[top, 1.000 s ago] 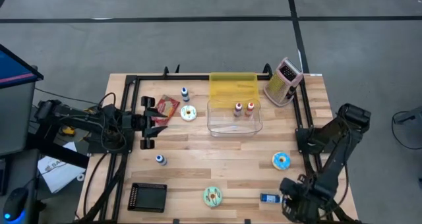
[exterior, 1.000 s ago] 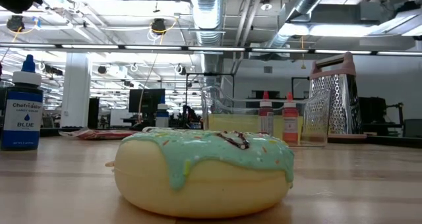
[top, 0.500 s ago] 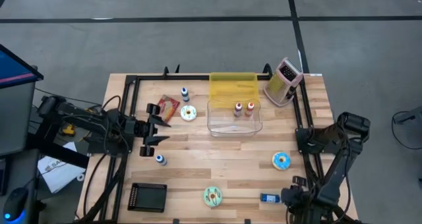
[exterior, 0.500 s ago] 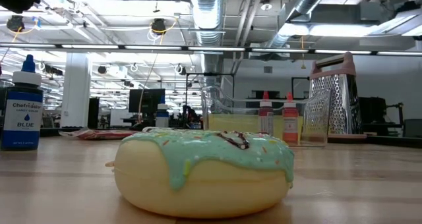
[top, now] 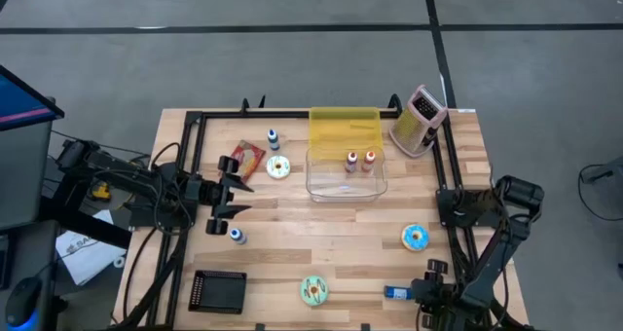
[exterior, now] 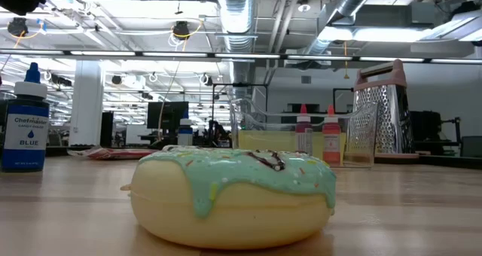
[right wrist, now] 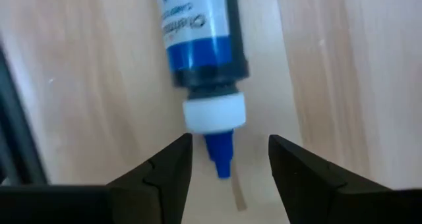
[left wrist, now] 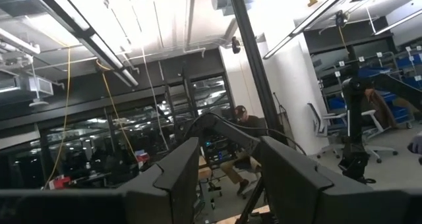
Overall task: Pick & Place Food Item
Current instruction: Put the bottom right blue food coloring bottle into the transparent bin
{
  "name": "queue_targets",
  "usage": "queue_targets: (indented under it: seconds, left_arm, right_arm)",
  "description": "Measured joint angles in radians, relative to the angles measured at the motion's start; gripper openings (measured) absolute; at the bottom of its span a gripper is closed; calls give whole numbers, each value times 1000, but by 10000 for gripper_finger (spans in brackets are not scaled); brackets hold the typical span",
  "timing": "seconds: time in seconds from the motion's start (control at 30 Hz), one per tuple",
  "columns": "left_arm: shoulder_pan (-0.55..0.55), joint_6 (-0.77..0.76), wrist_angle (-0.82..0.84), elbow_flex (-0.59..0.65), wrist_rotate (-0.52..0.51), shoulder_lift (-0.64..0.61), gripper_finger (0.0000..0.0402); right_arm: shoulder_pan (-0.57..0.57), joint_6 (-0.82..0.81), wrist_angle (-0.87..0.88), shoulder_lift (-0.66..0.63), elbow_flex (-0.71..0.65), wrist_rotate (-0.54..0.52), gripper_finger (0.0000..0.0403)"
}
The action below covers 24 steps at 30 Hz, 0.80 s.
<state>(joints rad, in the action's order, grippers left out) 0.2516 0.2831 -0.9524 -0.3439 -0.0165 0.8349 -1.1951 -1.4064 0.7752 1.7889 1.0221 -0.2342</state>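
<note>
A blue food-colour bottle lies on its side on the wood near the table's front right corner. My right gripper points down over it, open. Its fingers stand either side of the bottle's blue nozzle without touching it. Three doughnuts rest flat on the table: a green-iced one, a blue-iced one and a white-iced one. My left gripper hovers open at the table's left with nothing between its fingers; in the left wrist view it looks out into the room.
A clear box holding two small bottles stands at centre back, with a yellow lid behind it and a grater to its right. A red packet, two upright blue bottles and a black tray are on the left half.
My right gripper has sunk toward the table at the front right corner, over the lying blue bottle, and its arm has folded lower. My left gripper has shifted a little toward the table's middle.
</note>
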Motion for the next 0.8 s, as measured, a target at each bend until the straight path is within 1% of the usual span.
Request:
queue_targets:
  seconds: [0.1,0.2,0.43,0.5,0.63,0.8]
  left_arm:
    - [0,-4,0,0,14,0,156]
    - [8,-4,0,0,14,0,156]
    - [11,-4,0,0,14,-1,155]
    - [11,-4,0,0,14,-1,155]
    - [11,-7,0,0,14,-1,154]
    - [11,-8,0,0,14,-1,154]
  right_arm:
    - [7,1,-13,6,0,4,169]
    - [7,1,-14,7,0,15,141]
    - [24,3,-29,5,1,27,46]
    - [32,4,-27,0,6,28,24]
    - [61,26,-11,-1,32,28,24]
    - [123,26,27,-2,79,27,38]
